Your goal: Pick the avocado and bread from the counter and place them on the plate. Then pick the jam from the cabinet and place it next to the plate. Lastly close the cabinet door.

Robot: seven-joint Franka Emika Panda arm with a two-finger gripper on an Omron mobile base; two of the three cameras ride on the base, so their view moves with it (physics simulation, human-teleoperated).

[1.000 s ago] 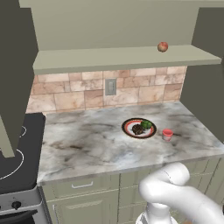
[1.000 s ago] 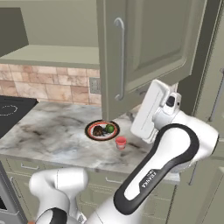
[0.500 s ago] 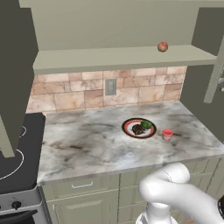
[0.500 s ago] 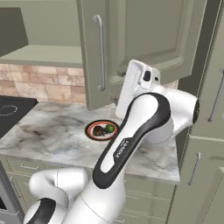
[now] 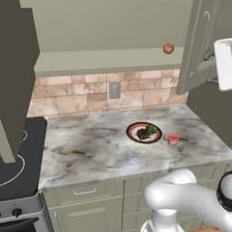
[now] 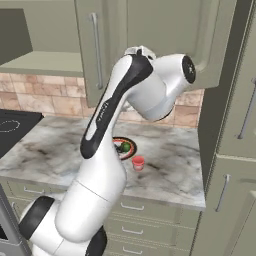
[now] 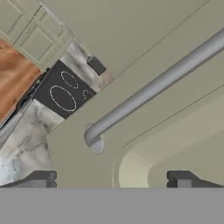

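Observation:
The plate [image 5: 136, 128] lies on the counter [image 5: 90, 149] with the dark bread [image 5: 142, 134] and the green avocado [image 5: 152, 129] on it. Right beside it stands the red jam [image 5: 173, 139], also seen as the jam [image 6: 138, 163] in the right base view. The cabinet door [image 5: 195, 50] stands partly swung in over the cabinet shelf [image 5: 108, 61]. In the hand view my gripper [image 7: 113, 180] is open, its fingertips [image 7: 43, 178] wide apart just below the door's long handle [image 7: 153, 89], holding nothing.
A reddish ball [image 5: 168, 48] sits on the shelf near the door. A black stove [image 5: 18, 154] borders the counter's left end. A tall cabinet [image 6: 235, 125] walls off the right side. An outlet [image 5: 114, 89] is set in the tiled backsplash.
The cabinet door has swung further toward shut, with my hand and arm moving along with it. Plate, bread, avocado and jam have stayed put.

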